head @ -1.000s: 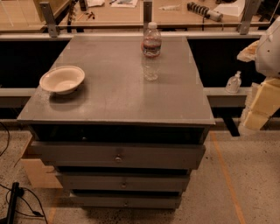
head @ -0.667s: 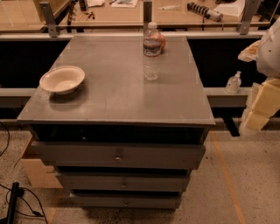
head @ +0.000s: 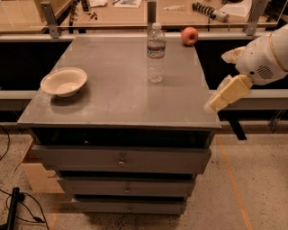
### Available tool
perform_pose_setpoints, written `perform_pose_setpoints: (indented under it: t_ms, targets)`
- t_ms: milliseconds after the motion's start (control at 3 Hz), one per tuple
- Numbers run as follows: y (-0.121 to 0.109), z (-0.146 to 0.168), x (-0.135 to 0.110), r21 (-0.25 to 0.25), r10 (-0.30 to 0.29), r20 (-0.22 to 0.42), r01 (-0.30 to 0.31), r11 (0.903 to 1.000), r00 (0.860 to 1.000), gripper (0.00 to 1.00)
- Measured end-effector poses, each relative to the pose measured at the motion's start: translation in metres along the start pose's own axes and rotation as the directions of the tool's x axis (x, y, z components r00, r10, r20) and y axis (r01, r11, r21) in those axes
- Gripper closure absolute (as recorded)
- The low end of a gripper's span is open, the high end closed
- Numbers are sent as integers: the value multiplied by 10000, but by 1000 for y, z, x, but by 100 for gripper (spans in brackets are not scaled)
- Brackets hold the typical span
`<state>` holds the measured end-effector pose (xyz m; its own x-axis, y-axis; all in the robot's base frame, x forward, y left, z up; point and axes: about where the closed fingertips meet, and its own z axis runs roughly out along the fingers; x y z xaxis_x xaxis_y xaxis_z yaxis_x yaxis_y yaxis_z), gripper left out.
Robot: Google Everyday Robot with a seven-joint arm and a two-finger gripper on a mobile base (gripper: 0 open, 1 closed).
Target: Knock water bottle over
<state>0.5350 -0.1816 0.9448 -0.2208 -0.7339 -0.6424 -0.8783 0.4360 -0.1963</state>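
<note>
The water bottle (head: 156, 51) stands upright on the grey cabinet top (head: 117, 101), about midway back and right of centre. It is clear plastic with a white cap and a dark label band. My gripper (head: 223, 96), cream-coloured on a white arm (head: 265, 58), hangs at the cabinet's right edge, near the front right corner. It is to the right of the bottle and nearer the camera, well apart from it, and it holds nothing that I can see.
A white bowl (head: 64, 81) sits on the left of the cabinet top. A red apple (head: 189, 35) lies at the back right corner. Drawers (head: 120, 159) face front below. A workbench with tools (head: 209, 10) runs behind. A cardboard box (head: 38, 173) and a cable (head: 13, 206) are at the lower left.
My gripper and arm have moved left, from off to the side up to the cabinet's right edge. The bottle and bowl have not moved.
</note>
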Motion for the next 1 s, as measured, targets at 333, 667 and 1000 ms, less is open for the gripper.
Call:
perform_pose_setpoints:
  t_ms: [333, 667, 1000]
  targets:
    - [-33, 27, -29, 237, 760, 2151, -830, 9963, 9736, 0]
    - [-67, 45, -57, 709, 1135, 3674, -1495, 9862, 9231, 0]
    - [-77, 45, -62, 1019, 1136, 3874, -1650, 9810, 9149, 0]
